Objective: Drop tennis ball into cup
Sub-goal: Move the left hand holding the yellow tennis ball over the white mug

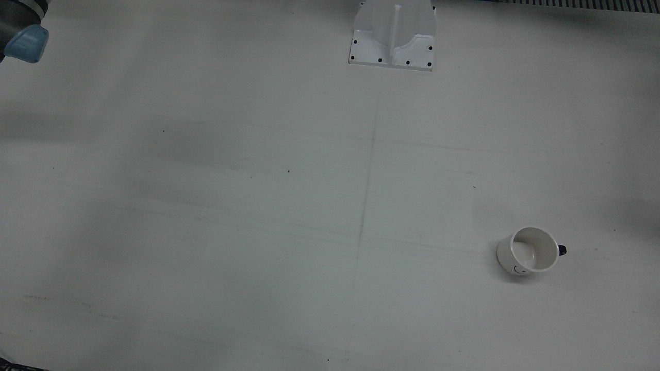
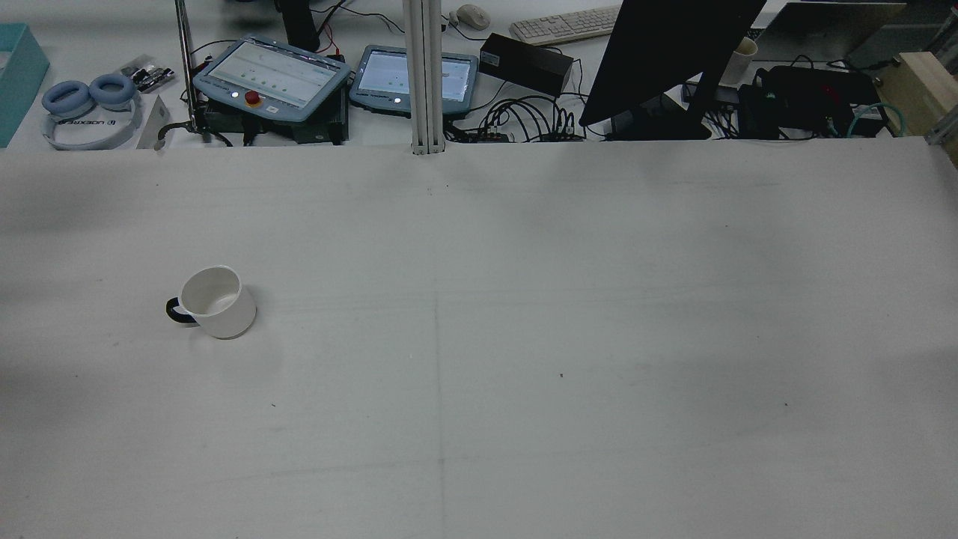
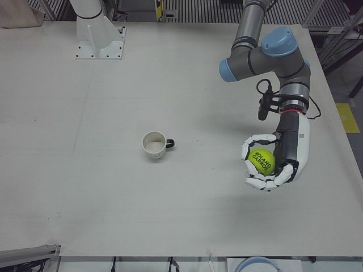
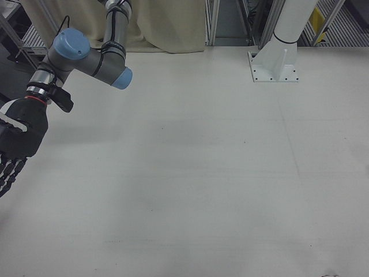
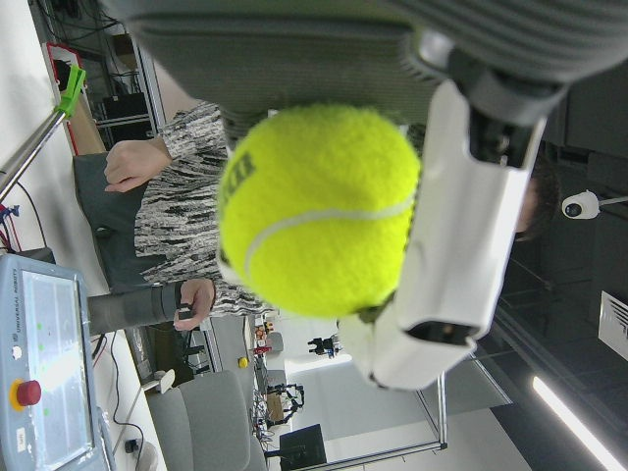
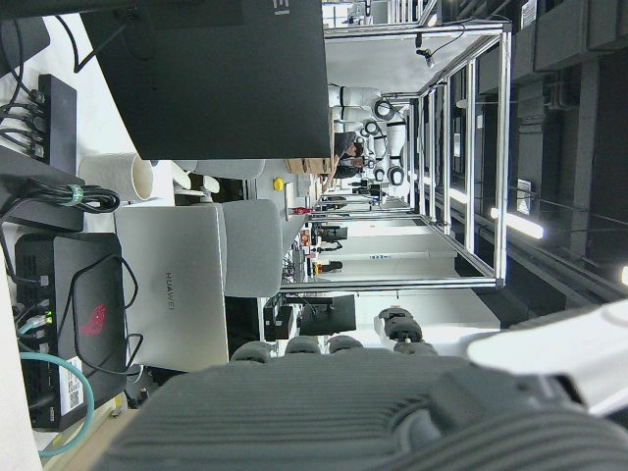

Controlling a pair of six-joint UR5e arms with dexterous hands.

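Tennis ball, yellow-green with dark lettering, sits in the left hand, whose white fingers curl around it from above and below; the hand hangs from its arm over the table, off to the side of the cup and well apart from it. In the left hand view the ball fills the middle of the picture, pressed against the dark palm with a white finger along one side.

The cup is white with a dark handle, stands upright on the table and appears to hold nothing. In the rear view it stands on the left half of the table, handle pointing to that view's left; in the front view it is near the lower right, with a small dark mark on its outer wall.

The right hand shows only at the left edge of the right-front view, dark-backed, with its fingers pointing down and seemingly spread, nothing seen in them; much of it is cut off by the frame, so this is not certain. Beyond the table's far edge in the rear view lie 2 teach pendants, a keyboard and a dark monitor.
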